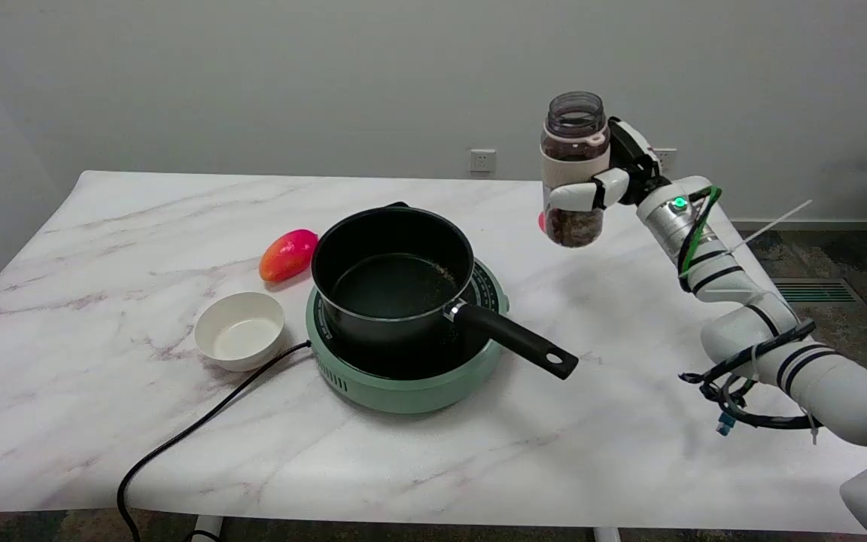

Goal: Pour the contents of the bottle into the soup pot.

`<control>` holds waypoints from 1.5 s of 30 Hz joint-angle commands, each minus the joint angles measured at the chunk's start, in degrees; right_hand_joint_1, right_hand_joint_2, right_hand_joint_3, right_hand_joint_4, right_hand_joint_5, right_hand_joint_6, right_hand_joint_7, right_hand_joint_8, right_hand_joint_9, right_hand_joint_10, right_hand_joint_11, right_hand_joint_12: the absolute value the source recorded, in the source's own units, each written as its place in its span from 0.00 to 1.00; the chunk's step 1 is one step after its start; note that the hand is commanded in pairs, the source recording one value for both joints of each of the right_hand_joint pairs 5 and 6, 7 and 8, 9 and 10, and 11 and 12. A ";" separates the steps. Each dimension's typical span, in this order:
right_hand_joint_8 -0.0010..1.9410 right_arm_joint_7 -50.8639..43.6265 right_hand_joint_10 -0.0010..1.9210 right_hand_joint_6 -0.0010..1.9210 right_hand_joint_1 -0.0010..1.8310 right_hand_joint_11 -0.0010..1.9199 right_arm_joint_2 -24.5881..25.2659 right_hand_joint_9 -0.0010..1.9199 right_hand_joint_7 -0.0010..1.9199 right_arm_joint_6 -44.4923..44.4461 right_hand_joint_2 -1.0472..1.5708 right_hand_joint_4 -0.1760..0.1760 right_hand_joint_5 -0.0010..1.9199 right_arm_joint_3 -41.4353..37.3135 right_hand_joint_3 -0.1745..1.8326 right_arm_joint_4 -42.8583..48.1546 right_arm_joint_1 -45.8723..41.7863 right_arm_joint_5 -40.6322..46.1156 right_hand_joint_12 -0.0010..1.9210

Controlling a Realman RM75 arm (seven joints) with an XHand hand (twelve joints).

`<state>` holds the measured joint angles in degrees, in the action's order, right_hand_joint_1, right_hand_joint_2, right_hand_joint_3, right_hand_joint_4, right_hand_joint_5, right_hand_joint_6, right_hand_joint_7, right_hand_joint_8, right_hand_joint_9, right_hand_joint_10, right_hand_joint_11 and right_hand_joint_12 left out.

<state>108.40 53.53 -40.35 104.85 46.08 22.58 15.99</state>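
My right hand point(605, 175) grips the bottle point(573, 169) upright in the air, right of the black soup pot point(392, 275). The pot sits on a green cooker point(411, 376). A white bowl point(240, 330) and a mango point(287, 254) lie left of it.

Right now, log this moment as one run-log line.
right hand: holds bottle upright, lifted | soup pot: on cooker, left of bottle | pour: not begun

One head view; from above the table's point(102, 421) near side; looking down across.
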 commanded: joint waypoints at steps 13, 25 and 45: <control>0.99 -21.00 0.83 1.00 0.81 0.68 -0.02 0.83 1.00 10.81 0.94 0.50 1.00 -6.62 0.41 15.78 2.65 -13.55 0.68; 0.99 -22.15 0.83 1.00 0.82 0.68 0.06 0.83 1.00 12.90 0.94 0.50 1.00 -3.45 0.42 25.76 1.21 -13.88 0.68; 0.99 -34.47 0.81 1.00 0.84 0.67 -0.02 0.81 1.00 19.01 0.91 0.50 1.00 0.02 0.45 35.30 -2.29 -29.70 0.67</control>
<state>83.60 53.58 -27.77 103.18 72.91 23.37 1.11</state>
